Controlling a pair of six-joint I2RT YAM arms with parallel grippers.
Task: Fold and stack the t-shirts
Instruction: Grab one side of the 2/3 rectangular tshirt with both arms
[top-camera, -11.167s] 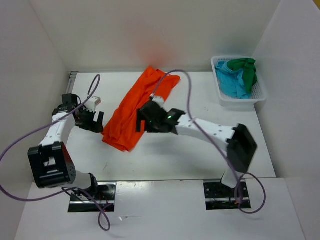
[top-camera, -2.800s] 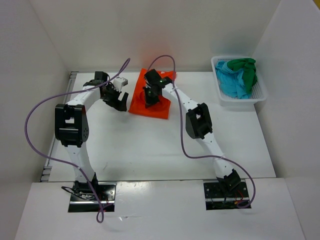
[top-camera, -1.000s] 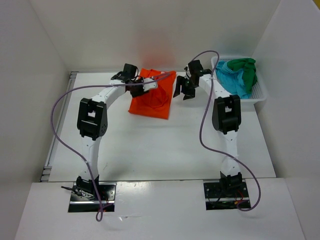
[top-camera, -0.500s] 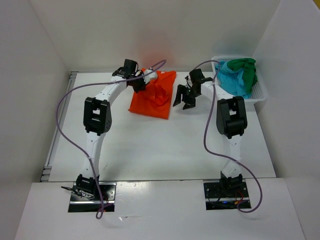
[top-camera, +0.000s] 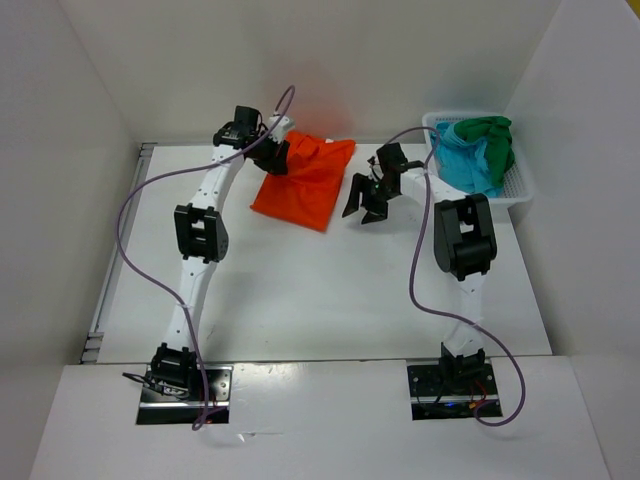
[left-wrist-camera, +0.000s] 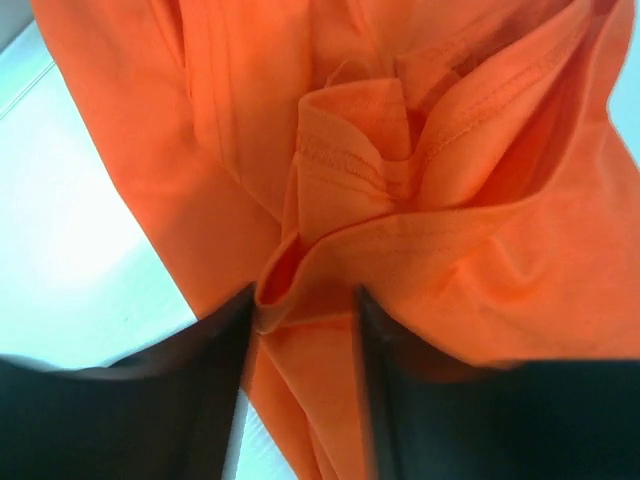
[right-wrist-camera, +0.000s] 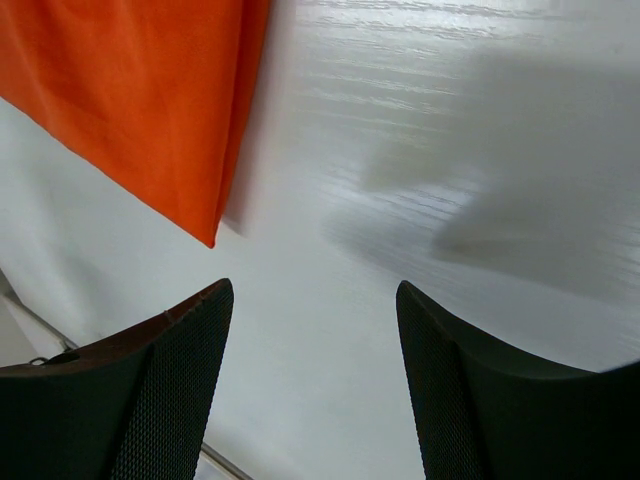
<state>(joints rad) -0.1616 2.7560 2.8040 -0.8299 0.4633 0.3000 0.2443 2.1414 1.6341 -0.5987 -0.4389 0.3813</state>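
Note:
The orange t-shirt (top-camera: 305, 182) lies folded into a rough rectangle at the back middle of the table. My left gripper (top-camera: 272, 160) sits over its back left corner. In the left wrist view its fingers (left-wrist-camera: 305, 300) stand apart with a raised fold of orange cloth (left-wrist-camera: 350, 170) between them. My right gripper (top-camera: 365, 208) hovers open just right of the shirt, over bare table. The right wrist view shows the shirt's corner (right-wrist-camera: 130, 100) to the left of the open gripper (right-wrist-camera: 315, 300). The green t-shirt (top-camera: 492, 135) and the turquoise t-shirt (top-camera: 462, 165) are heaped in the basket.
The white mesh basket (top-camera: 480, 200) stands at the back right, against the right wall. White walls close in the table (top-camera: 330, 290) at the back and on both sides. Purple cables loop over both arms.
The left gripper closed on the orange cloth, drew it left and back, then opened its fingers; the bunched shirt now lies flatter and further left. The right gripper moved right, dropped lower and stayed open.

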